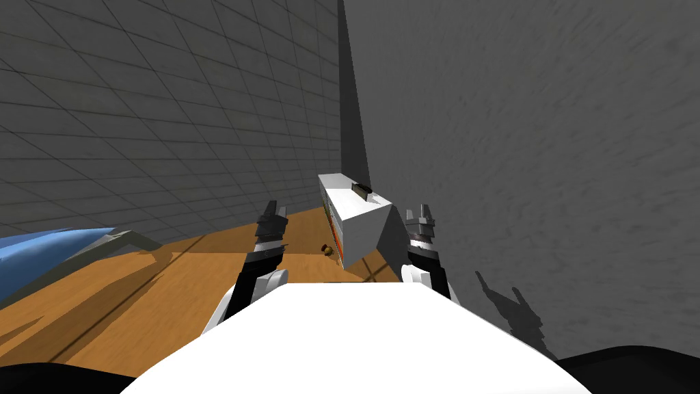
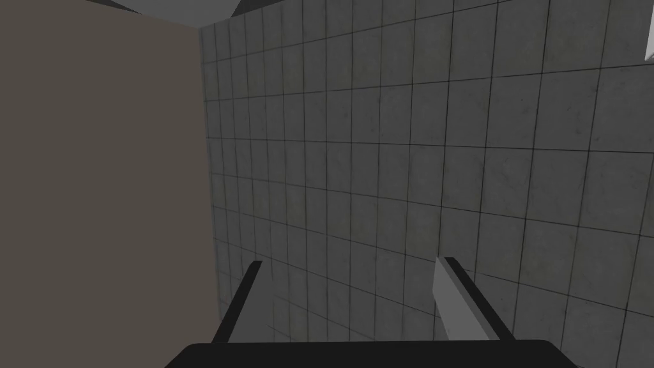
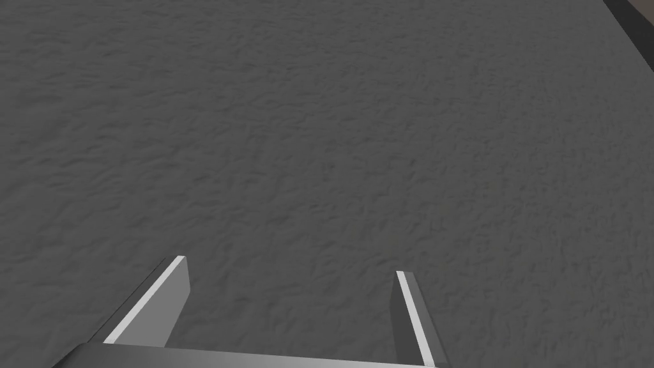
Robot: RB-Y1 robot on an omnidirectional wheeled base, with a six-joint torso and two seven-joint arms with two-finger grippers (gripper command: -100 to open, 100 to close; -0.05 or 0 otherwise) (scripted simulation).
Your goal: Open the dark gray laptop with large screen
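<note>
A small dark flat object [image 1: 361,187], likely the laptop and too small to tell whether its lid is up, lies on top of a white cabinet [image 1: 359,226] in the room's corner. My left gripper [image 1: 275,207] is raised to the cabinet's left, well short of it. In the left wrist view the left gripper [image 2: 350,262] stands open with nothing between its fingers. My right gripper [image 1: 418,208] is held up just to the right of the cabinet, and in the right wrist view the right gripper [image 3: 291,265] is open and holds nothing.
The cabinet stands on a wooden floor [image 1: 137,294] where a tiled wall [image 1: 171,102] meets a plain grey wall [image 1: 547,137]. A small brown object [image 1: 329,250] lies on the floor by the cabinet's foot. A blue and grey piece of furniture [image 1: 48,253] sits at the far left.
</note>
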